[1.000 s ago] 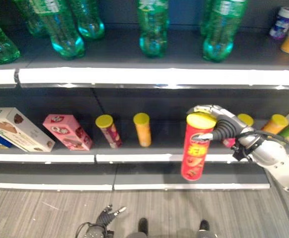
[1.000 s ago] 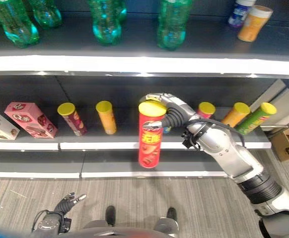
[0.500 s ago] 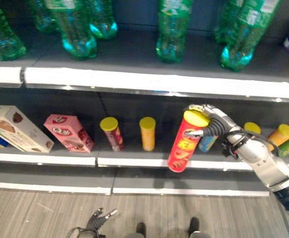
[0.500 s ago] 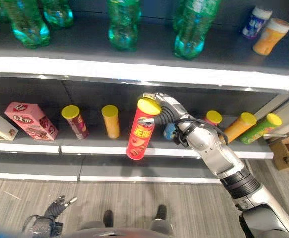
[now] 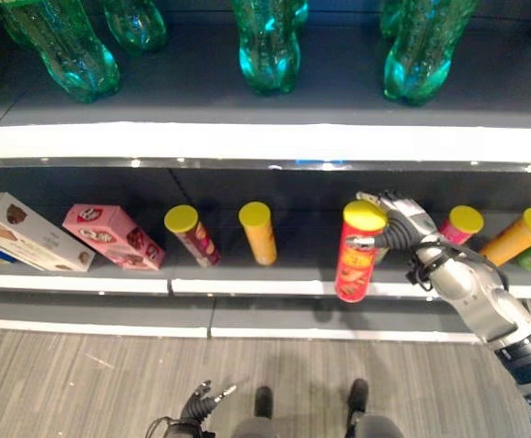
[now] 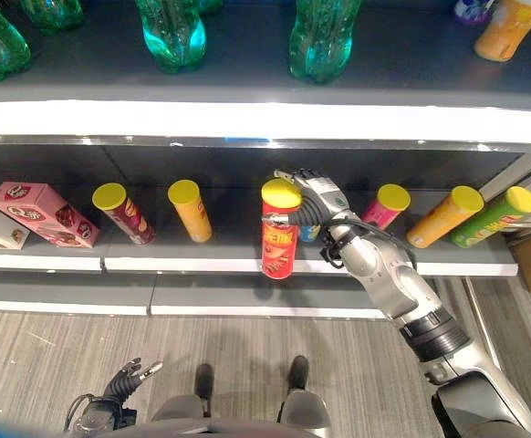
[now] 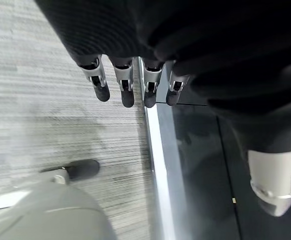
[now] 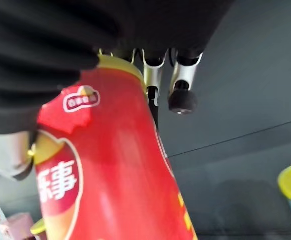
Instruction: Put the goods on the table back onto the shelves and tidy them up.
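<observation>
Shelf stock, all placed w/ ref to the tall red cardboard crisp tube w/ yellow lid (image 6: 278,239), L to R. Far left of it on the dark middle shelf (image 6: 211,248): pale printed carton (image 5: 17,233), then pink snack box (image 6: 43,213), both standing upright. Nearer: short dark-red yellow-lidded can (image 6: 123,213), then orange can (image 6: 191,210), both upright. The red tube itself is held in the air in front of the shelf's lip, about upright; its base isn't on the board yet. Right hand (image 6: 312,198) is clamped round its top, fingers behind the lid, thumb in front. Right of it: pink can (image 6: 381,206), orange can (image 6: 443,217), green can (image 6: 494,216), all upright. Above: green plastic bottles (image 5: 267,44). Left hand (image 7: 133,80) hangs low by the floor, fingers slack, holding nothing.

Progress, my read: placing nearly done; moving the tube onto the shelf and release left.
</observation>
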